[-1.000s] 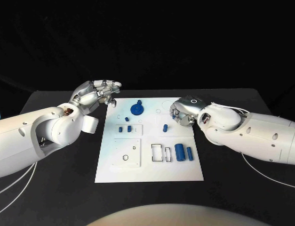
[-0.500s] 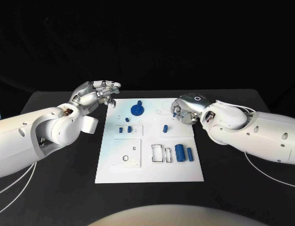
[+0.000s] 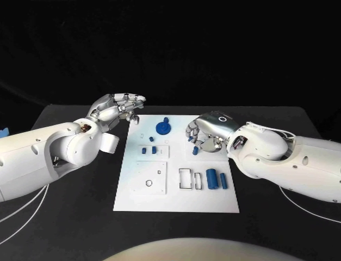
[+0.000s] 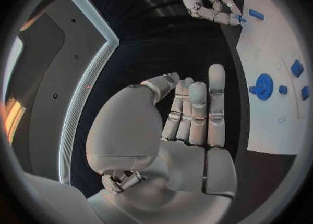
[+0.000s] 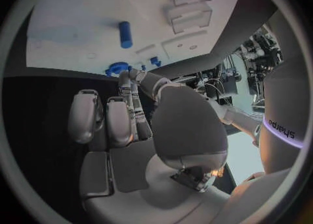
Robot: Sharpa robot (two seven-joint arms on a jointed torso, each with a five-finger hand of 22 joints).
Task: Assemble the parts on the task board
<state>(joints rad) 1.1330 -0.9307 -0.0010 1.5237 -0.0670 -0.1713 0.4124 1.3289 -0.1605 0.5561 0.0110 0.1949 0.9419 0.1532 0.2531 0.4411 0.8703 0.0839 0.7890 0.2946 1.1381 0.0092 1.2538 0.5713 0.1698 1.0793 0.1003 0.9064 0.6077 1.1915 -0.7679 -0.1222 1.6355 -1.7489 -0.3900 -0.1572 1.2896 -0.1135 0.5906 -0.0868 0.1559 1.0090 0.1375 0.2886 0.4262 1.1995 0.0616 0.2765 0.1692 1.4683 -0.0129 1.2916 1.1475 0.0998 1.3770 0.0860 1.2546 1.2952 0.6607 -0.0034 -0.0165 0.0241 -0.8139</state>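
- Nearest me on the task board [image 3: 178,201], at about 5 o'clock from its middle, two blue cylinders [image 3: 212,178] lie side by side, long axes running near to far, beside two empty rectangular slots [image 3: 185,178].
- Further up, my right hand [image 3: 204,134] hangs over the board's right half, fingers curled inward; I judge it closed on a small blue peg, though the head view hides its fingertips.
- Just at 9 o'clock from that hand another short blue peg [image 3: 193,147] sits on the board; the hand partly covers it there. In the right wrist view the peg [image 5: 125,34] lies bare, ahead of the fingers [image 5: 129,104], long axis roughly in line with them. The right hand is clearly the nearer one.
- Left of that, small blue blocks [image 3: 147,149] sit in a raised plate.
- Farther still, the blue round disc part [image 3: 164,128] sits near the board's far edge.
- Farthest, my left hand [image 3: 118,109] hovers off the board's far-left corner, fingers together, holding nothing, released.
- Whether the peg stands or lies, I cannot tell for certain.
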